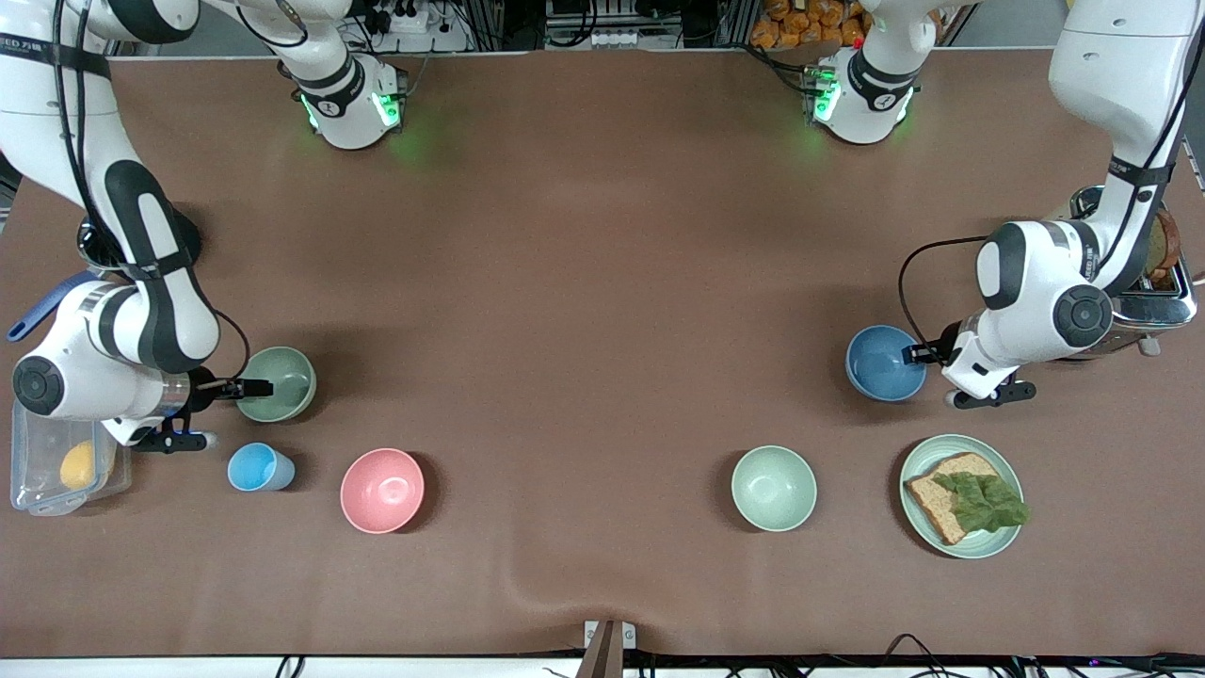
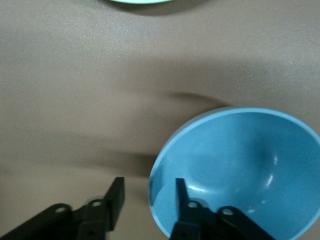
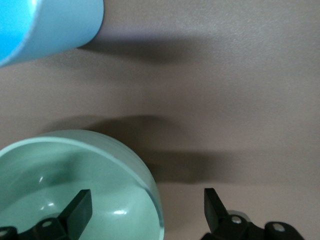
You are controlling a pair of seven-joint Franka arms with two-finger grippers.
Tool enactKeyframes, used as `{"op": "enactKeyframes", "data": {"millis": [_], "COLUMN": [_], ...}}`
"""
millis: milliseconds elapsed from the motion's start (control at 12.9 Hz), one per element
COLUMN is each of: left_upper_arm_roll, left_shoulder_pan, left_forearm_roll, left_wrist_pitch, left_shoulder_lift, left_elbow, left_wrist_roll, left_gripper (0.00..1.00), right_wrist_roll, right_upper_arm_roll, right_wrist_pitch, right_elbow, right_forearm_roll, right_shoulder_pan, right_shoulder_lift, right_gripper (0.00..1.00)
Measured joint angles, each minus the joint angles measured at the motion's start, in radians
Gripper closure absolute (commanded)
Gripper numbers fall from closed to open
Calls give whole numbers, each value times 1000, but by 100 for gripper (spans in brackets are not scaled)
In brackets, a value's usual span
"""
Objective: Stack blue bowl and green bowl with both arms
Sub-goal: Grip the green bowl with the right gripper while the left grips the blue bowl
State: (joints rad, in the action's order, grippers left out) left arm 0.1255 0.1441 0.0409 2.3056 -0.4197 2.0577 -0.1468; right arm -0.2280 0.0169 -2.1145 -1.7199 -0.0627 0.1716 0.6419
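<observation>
The sage green bowl (image 1: 282,381) stands upright toward the right arm's end of the table. My right gripper (image 1: 252,387) is open and straddles its rim. In the right wrist view one finger is inside the green bowl (image 3: 60,175), the other is outside, and my right gripper (image 3: 146,206) is spread wide. The blue bowl (image 1: 880,363) stands toward the left arm's end. My left gripper (image 1: 915,355) is open over its rim. In the left wrist view one finger is inside the blue bowl (image 2: 245,160), the other is outside, and my left gripper (image 2: 149,197) is not touching the rim.
A light-blue cup (image 1: 252,467) and a pink bowl (image 1: 381,490) stand nearer the front camera than the green bowl. A mint bowl (image 1: 774,488) and a plate (image 1: 941,443) with bread and lettuce are nearer than the blue bowl. A clear box (image 1: 38,490) and a toaster (image 1: 1153,306) sit at the table's ends.
</observation>
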Motion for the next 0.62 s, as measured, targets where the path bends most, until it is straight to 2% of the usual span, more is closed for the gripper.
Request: {"op": "enactKeyframes", "data": {"millis": [77, 155, 619], "left_upper_arm_roll": [0, 0, 8], "left_shoulder_pan": [0, 0, -13], "left_forearm_roll": [0, 0, 0], "left_wrist_pitch": [1, 3, 3], "left_shoulder_lift": [-3, -5, -1], "left_elbow": [0, 0, -16], "left_wrist_roll": [0, 0, 0], "left_gripper": [100, 100, 100], "right_wrist_roll": [0, -1, -13], "right_upper_arm_roll": [-2, -4, -12], "right_wrist_pitch": [-1, -1, 1], "right_elbow": [0, 0, 5], "right_forearm_roll": [0, 0, 0], "right_shoulder_pan": [0, 0, -1], "right_shoulder_lift": [1, 1, 1], "right_gripper": [95, 100, 100]}}
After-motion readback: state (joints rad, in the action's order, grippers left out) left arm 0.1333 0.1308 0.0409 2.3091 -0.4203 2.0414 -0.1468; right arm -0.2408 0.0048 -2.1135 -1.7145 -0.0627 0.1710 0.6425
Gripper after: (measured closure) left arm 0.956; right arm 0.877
